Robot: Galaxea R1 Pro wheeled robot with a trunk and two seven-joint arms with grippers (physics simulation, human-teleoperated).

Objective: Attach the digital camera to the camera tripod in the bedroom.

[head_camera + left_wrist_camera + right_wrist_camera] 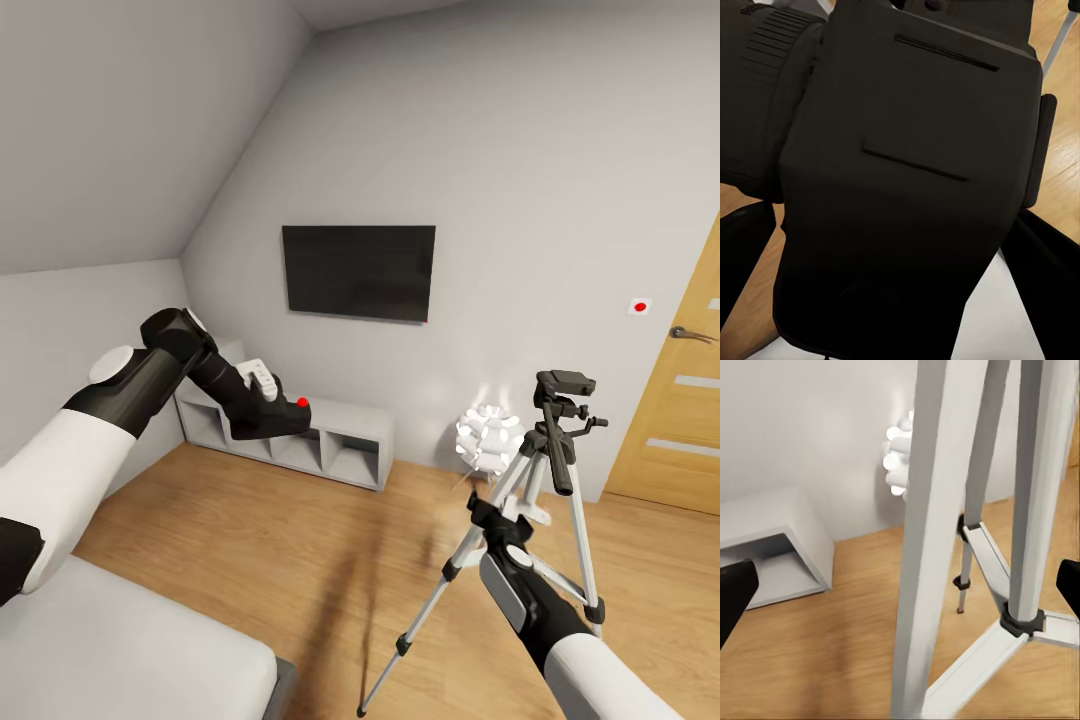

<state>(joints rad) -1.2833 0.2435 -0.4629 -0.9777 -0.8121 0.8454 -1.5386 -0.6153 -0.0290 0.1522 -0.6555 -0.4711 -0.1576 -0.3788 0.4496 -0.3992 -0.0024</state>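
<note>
Currently my left gripper (pixel 290 415) is clamped on the digital camera (pixel 278 418) — matte black, boxy, red button up — at centre-left of the head frame, before a grey four-cubby shelf (pixel 340 440). One camera tripod (pixel 530 500) stands lower right: silver legs, black clamps. My right gripper (pixel 490 515) is spread around one leg, near a white ball lamp (pixel 488 437).
</note>
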